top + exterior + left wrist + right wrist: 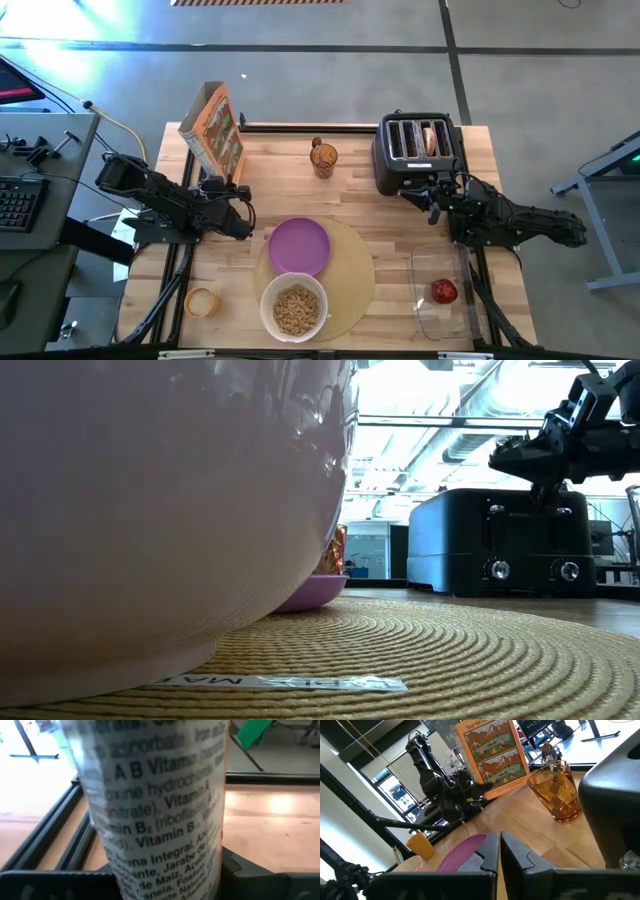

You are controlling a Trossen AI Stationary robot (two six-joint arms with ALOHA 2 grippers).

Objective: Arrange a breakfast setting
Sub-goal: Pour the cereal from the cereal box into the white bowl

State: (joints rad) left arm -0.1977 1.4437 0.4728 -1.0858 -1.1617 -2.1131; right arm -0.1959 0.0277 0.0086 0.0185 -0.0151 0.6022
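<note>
Overhead view straight down on my whole table, low view hard against the white bowl (160, 510), toaster (505, 540) at two o'clock, shared with overhead, my left wrist view pressed to the cereal box (160, 810), my right wrist view also seeing it.

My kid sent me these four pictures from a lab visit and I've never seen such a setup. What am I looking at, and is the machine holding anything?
Two dark robot arms work at a wooden table, filmed from four cameras. One looks straight down, one sits at tabletop height, and one rides on each wrist. On the table lie a round tan mat with a purple plate and a white bowl of cereal, plus a black toaster, an amber glass and a red apple in a clear tray. The left end effector grips the upright cereal box, whose print fills its wrist picture. The right end effector is shut and empty by the toaster.
</note>
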